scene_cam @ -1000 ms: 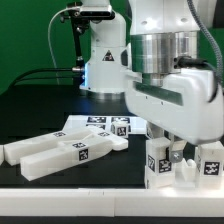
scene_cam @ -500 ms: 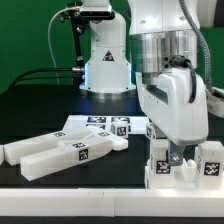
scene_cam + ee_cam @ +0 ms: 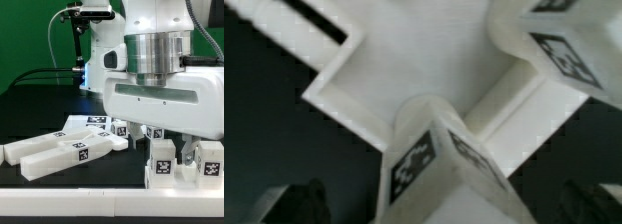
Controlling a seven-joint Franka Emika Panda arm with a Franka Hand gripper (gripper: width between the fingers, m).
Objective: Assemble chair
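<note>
Hand (image 3: pixel 168 148) newly spread wide, released from upright matte white tagged chair pieces (image 3: pixel 161 163) at table (image 3: pixel 35 125) front edge; long white plastic bars (image 3: pixel 60 152) yet unjoined.

You have no word, number or brand to read here: only square black-and-white tags (image 3: pixel 161 161) on the chair pieces (image 3: pixel 55 155) under and beside the gripper (image 3: pixel 172 144), and on the marker board (image 3: pixel 88 121) near it.
</note>
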